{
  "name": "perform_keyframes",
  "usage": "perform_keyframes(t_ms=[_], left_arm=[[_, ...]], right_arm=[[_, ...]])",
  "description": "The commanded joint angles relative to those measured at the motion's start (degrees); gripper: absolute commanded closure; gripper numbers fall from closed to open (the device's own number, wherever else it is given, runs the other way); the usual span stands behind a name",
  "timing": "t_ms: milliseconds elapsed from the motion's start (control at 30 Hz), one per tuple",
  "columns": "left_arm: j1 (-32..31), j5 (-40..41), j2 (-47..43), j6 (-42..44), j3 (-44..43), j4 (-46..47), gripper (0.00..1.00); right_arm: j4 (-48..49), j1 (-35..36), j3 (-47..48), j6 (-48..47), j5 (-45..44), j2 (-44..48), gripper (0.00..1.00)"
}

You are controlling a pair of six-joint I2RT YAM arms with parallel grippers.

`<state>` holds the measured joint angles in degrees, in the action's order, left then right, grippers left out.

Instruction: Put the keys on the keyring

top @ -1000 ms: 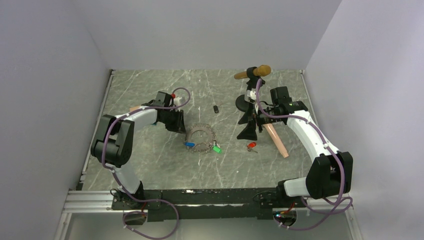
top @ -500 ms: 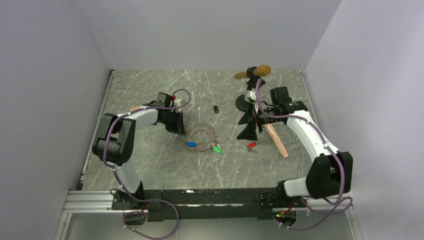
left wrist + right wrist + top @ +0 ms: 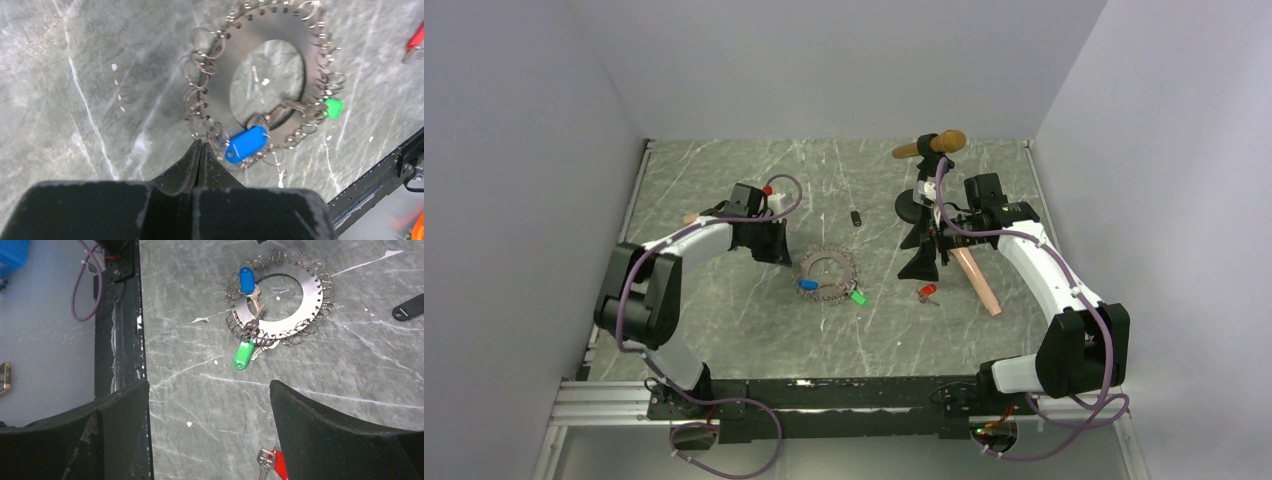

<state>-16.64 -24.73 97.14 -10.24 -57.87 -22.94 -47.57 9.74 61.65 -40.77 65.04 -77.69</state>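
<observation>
Right wrist view, closest in: the red key lies loose on the table, clipped by the bottom edge. The right gripper hangs above it with jaws spread wide, holding nothing. Beyond, the green key and blue key look hooked onto the keyring, which lies flat on the marble. Further over, the left gripper is pressed together right at the ring's rim, beside the blue tag. Red and black are the ones left, I'd say. Drop the right jaws straight down across the red tag, grip the plastic rather than the thin blade, and let the left pin the ring so it can't skate. Hard to call whether the left tips nip a small loop or merely touch it. From above, the right fingers melt into the black microphone stand.
</observation>
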Motion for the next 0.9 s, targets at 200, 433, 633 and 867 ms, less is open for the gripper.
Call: perform_keyframes(t_ms=[200, 433, 633, 867], left_arm=[[-3.12, 4.41, -11.73, 2.80, 2.23, 3.06, 1.00], [-3.07, 6.97, -3.01, 2.74, -0.98, -0.50, 0.58], [-2.89, 6.89, 2.09, 2.86, -3.51, 0.66, 0.55], [-1.09, 4.49, 3.33, 2.22, -4.30, 2.36, 0.57]], right_arm=[[-0.36, 0.20, 1.65, -1.59, 1.52, -0.37, 0.04], [-0.42, 0.27, 1.63, -1.77, 1.60, -0.38, 0.04], [-0.66, 0.27, 1.72, -1.94, 1.59, -0.55, 0.04], [-1.02, 0.36, 1.89, -2.12, 1.59, -0.91, 0.04]])
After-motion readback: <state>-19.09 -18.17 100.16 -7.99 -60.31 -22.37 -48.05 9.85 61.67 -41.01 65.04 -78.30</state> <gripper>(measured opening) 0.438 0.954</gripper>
